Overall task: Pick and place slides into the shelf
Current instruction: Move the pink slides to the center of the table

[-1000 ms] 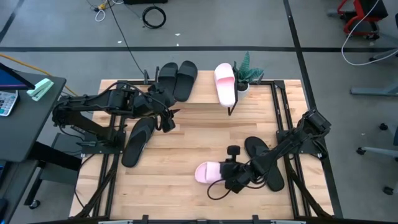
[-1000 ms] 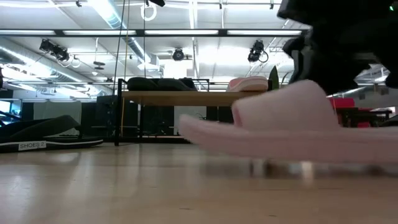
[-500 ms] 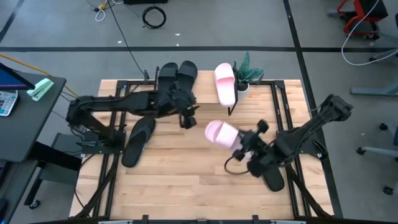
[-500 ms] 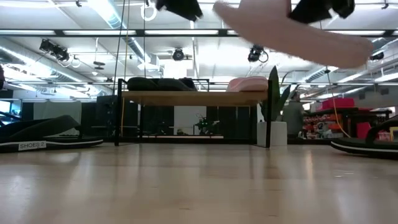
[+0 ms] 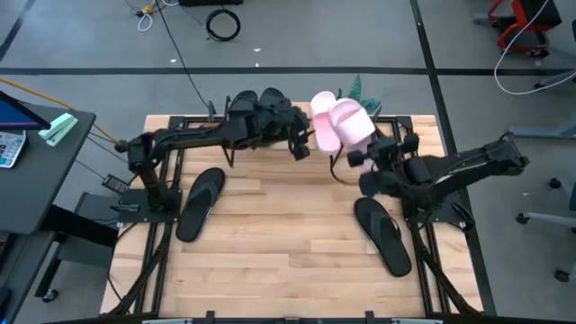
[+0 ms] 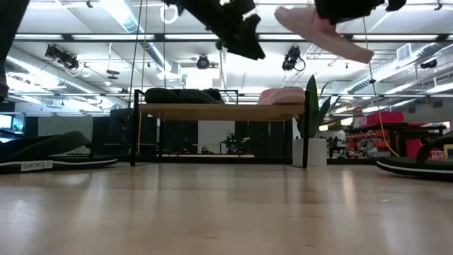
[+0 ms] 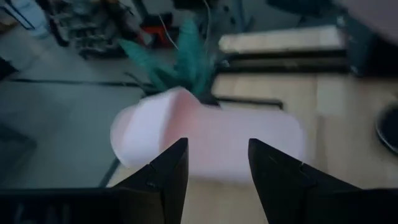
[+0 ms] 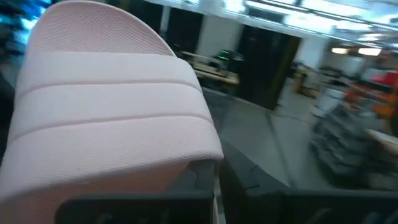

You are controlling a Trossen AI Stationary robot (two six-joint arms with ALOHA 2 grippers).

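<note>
right gripper up off the table near the far right corner, clamped on a pale pink slide, toe end raised toward the shelf. same carried slide high in the low view, tilted, well above the shelf's wooden top. broad ribbed strap of it filling the right wrist view, close to the camera.

left gripper stretched out over the shelf's middle, just beside the second pink slide already lying on the shelf. fingers parted, nothing between them, a pink slide blurred right ahead, the green plant behind it. left arm dark at the top of the low view.

two black broad-strap slides on the left part of the shelf, side by side, partly hidden under the left arm; seen as a dark mound on the board in the low view, with the resting pink one toward the right end.

one flat thin black slide on the table's left side, near the left arm's base. the other flat black slide on the right side of the table, below the right arm. both lying flat, well apart from each other. potted plant at the shelf's right end, pink slides just beside it.
</note>
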